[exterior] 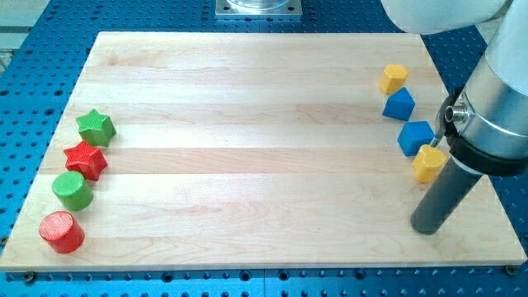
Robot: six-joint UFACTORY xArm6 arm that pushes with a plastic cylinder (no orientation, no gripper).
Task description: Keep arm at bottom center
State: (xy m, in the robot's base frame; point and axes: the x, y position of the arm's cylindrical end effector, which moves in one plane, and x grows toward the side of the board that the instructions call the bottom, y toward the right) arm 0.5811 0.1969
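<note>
Table (pixel 264 165), wooden: my tip (pixel 427 228) rests at the view's lower right, no claw fitted, just below a yellow block (pixel 428 163); green star (pixel 96 127), red star (pixel 87 160), green cylinder (pixel 73 190), red cylinder (pixel 62 231) along the left edge.

The tabletop (pixel 264 124) is pale wood, smooth, with long grain lines. Under it is blue metal (pixel 41 49) full of small holes. My tip (pixel 429 229) looks dark and matt. The red cylinder (pixel 62 232) looks finely ridged.
</note>
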